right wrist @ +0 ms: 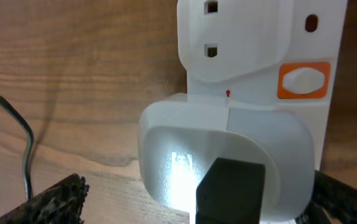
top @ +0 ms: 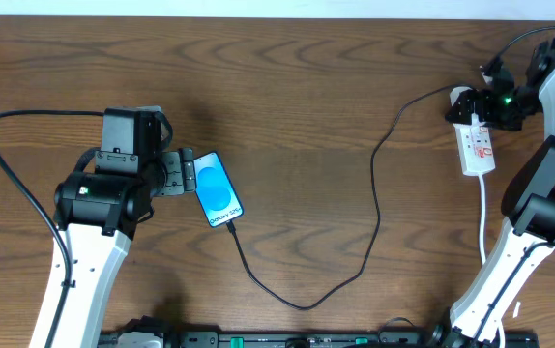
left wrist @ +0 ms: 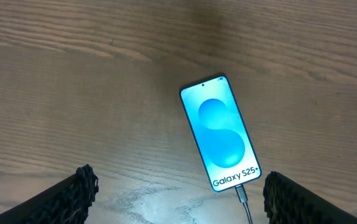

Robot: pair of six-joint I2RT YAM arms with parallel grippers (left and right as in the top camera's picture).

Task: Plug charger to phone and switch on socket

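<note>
1. Brown wooden table (top: 306,87), two arms.
2. Black-framed blue-screen smartphone (top: 218,189) lies left of centre, with the thin black charger cable (top: 375,193) plugged into its lower end.
3. Narrow white power strip (top: 478,145) lies far right, white adapter (right wrist: 228,143) seated in it.
4. Spread wide, empty: left gripper (left wrist: 178,190), just beside smartphone.
5. Spread wide: right gripper (right wrist: 200,199), flanking adapter.

Surface: brown wood-grain table (top: 306,77) | Left: phone (top: 218,189), blue screen up | Centre: black charger cable (top: 375,193) looping from the phone's end | Right: white socket (top: 477,145), flat
</note>
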